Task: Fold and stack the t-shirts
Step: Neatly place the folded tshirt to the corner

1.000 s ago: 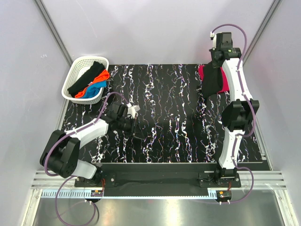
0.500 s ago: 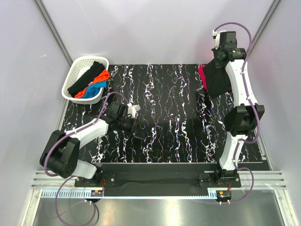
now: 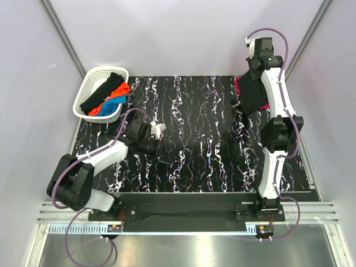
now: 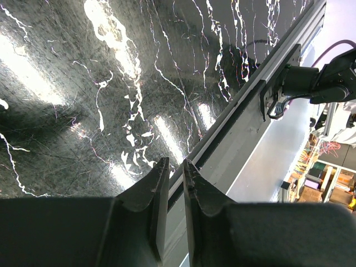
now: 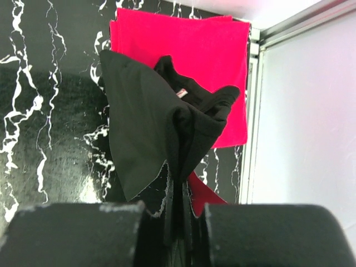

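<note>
Right wrist view: the right fingers [image 5: 83, 233] pinch a bunched fold of the black t-shirt [image 5: 147, 128], which hides their tips. It hangs over the folded pinkish-red t-shirt [image 5: 194, 50] at the tabletop's [image 5: 50, 139] far right, covering part of it. The left fingers [image 4: 159, 183] are all but closed on nothing, low over the near-left tabletop.

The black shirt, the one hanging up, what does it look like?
The black shirt is soft, plain cloth, folded into a compact panel. The right tool pinches it at one edge, so it dangles, bunched at the grip. A small label shows by its collar. It hangs above the flat red shirt at the far right corner of the table; whether they touch is unclear.
</note>
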### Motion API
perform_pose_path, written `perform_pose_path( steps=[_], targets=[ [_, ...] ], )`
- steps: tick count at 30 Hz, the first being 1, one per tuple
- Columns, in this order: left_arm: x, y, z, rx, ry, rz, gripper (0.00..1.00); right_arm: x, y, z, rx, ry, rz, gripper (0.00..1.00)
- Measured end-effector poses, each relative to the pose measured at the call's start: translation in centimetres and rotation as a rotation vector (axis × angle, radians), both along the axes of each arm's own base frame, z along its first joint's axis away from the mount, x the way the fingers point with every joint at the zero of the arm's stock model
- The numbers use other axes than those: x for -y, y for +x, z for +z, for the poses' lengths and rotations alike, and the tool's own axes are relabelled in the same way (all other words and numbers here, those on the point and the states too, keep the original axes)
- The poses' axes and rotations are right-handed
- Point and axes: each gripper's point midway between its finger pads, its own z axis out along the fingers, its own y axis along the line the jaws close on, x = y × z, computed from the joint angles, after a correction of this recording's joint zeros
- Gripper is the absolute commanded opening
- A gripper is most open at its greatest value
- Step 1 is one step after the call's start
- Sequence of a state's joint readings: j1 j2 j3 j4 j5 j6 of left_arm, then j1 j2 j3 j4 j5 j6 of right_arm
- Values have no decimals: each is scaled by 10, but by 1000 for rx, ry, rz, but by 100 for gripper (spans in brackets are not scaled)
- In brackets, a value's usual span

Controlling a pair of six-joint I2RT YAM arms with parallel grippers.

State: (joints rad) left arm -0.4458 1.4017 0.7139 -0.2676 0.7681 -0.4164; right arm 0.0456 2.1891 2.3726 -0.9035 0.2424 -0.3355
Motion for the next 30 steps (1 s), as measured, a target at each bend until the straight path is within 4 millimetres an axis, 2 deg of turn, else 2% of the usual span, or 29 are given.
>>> perform_pose_path(
  steps=[9,18,23,30],
  targets=[
    [0,0,-1,-7,0,1,21,1,15,-2,16,-22,17,0],
    [-3,1,-4,-19,5,8,21,6,36,-20,16,-51,26,0],
    [-7,-1,-10,-43,21,8,21,20,43,-22,35,-55,4,0],
    [-6,3,-12,-52,27,5,22,45,57,-12,104,-54,-41,0]
  ],
)
